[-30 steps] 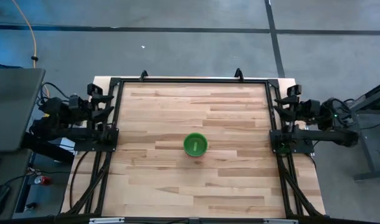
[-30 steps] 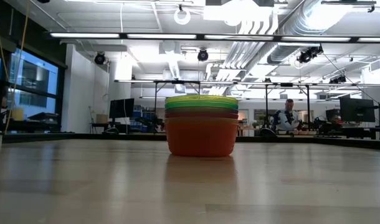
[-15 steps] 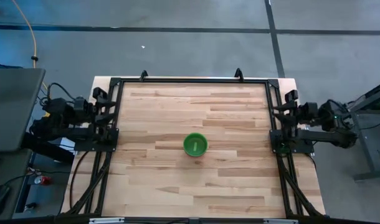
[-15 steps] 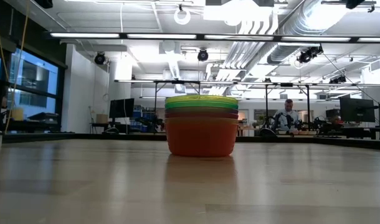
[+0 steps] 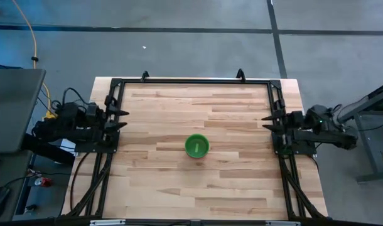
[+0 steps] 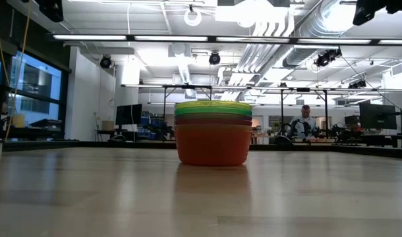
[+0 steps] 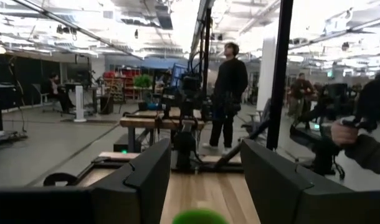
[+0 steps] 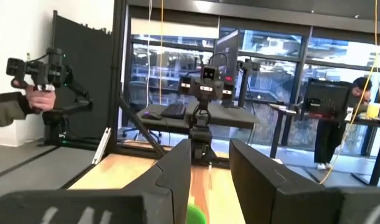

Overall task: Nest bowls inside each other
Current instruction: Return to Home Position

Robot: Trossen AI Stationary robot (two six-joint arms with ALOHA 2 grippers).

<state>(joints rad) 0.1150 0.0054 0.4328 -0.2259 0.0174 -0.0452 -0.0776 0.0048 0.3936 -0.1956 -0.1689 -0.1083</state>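
The bowls stand nested in one stack (image 5: 196, 146) in the middle of the table, resting on the orange bottom bowl (image 6: 212, 145). In the low view, purple, green and yellow-green rims (image 6: 213, 105) show above the orange; from above only the green inside shows. My left gripper (image 5: 121, 119) is open over the table's left edge and points level at the stack, well short of it. My right gripper (image 5: 265, 119) is open over the right edge, facing the stack the same way. The stack's green top peeks between the fingers in the left wrist view (image 7: 199, 216) and the right wrist view (image 8: 195, 214).
A black frame rail (image 5: 191, 81) runs around the wooden table, with bare wood on every side of the stack. Arm parts show in the top corners of the low view (image 6: 379, 8). People stand in the room beyond (image 7: 227, 93); a hand holds a controller (image 8: 34, 78).
Both grippers have swung out from their folded places at the table's side edges toward the middle and tipped down until they point level at the stack. The bowls have stayed where they were.
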